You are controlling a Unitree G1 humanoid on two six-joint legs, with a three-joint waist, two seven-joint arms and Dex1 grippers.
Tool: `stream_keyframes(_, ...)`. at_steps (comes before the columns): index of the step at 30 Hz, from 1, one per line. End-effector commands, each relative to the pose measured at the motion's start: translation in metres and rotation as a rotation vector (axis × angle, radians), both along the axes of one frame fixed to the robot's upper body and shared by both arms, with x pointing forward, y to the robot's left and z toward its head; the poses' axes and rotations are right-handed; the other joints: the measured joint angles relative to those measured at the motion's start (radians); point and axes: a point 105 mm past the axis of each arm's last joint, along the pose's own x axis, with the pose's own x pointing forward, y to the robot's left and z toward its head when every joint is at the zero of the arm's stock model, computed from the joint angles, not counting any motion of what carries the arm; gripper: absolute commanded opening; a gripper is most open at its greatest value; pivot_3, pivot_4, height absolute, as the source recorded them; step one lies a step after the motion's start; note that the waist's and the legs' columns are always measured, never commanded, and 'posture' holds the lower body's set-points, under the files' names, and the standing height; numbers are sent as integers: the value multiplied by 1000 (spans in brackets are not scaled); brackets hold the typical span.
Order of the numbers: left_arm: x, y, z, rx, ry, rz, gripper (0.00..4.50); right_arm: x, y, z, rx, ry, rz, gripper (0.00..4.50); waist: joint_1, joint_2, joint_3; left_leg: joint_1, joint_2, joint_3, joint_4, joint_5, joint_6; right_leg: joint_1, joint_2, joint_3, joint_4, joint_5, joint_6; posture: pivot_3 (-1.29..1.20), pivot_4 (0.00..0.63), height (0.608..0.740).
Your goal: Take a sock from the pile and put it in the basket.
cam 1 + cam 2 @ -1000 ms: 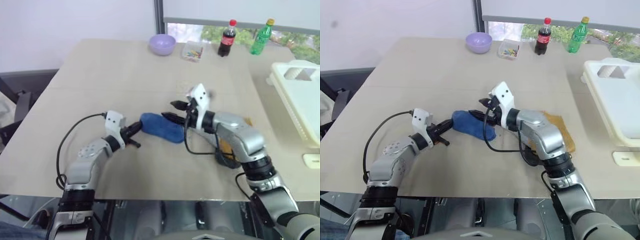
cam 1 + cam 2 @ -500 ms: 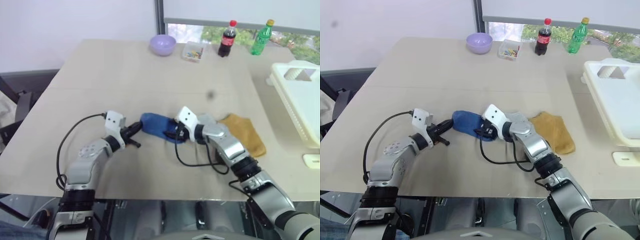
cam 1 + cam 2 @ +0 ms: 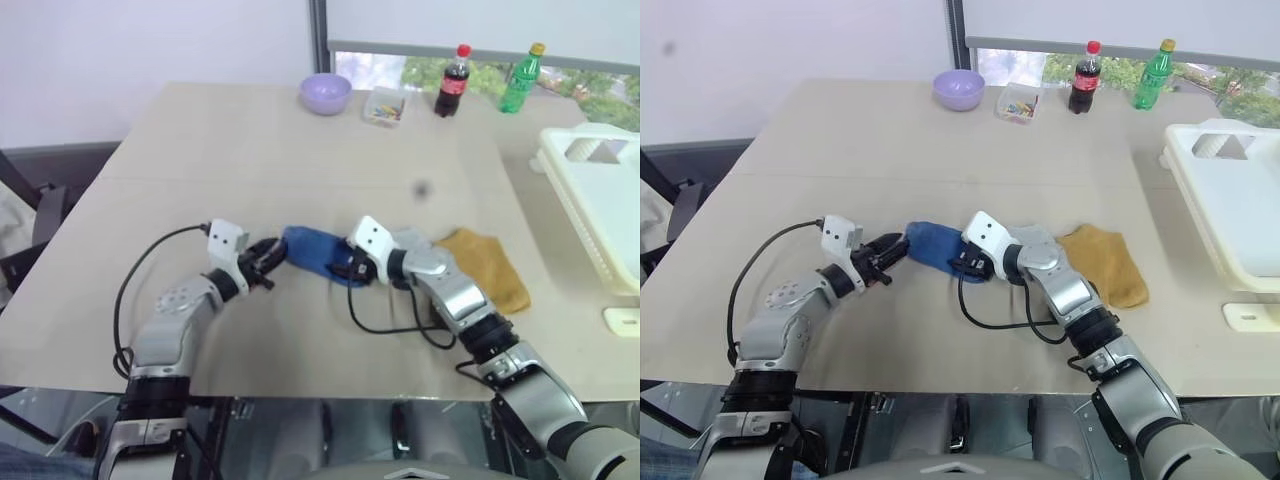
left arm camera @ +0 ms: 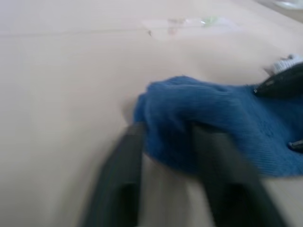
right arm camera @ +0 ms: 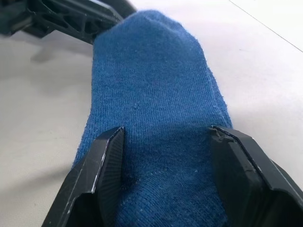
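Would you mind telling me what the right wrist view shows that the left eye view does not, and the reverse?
Right wrist view: close up, the right gripper has its two fingers open, straddling one end of the blue sock.

Left eye view: the mustard sock, the basket at the table's right edge, the lilac bowl and two bottles.

Both: the blue sock with the left gripper at its other end.

Beige table [image 3: 250,140], blue sock [image 3: 315,252], mustard sock [image 3: 490,268], lilac bowl [image 3: 326,94], two bottles [image 3: 449,80]
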Motion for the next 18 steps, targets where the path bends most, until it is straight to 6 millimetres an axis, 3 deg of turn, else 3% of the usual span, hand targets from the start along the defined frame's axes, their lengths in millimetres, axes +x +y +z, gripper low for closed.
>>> stream_keyframes(1,8,-1,22,-124,-37,3,1804,-2,-4,-15,-36,39,-9,2897,0,0,0,0,0,0,0,0,0,0,0,0,0,0,0,0,150,730)
stream_keyframes(7,26,-4,33,-275,0,25,1804,-3,-1,-16,-40,41,-1,2897,-2,0,0,0,0,-1,0,0,0,1,0,0,0,2,3,0,150,730)
stream_keyframes(12,29,-2,31,-341,50,13,1804,-4,-1,-18,-48,41,3,2897,-4,0,0,0,0,-1,0,0,0,1,1,0,0,2,3,0,150,730)
stream_keyframes(18,23,3,15,-295,136,-10,1804,-7,-2,-22,-60,48,6,2897,-4,0,0,0,0,-1,0,0,0,1,0,0,-1,2,3,0,150,730)
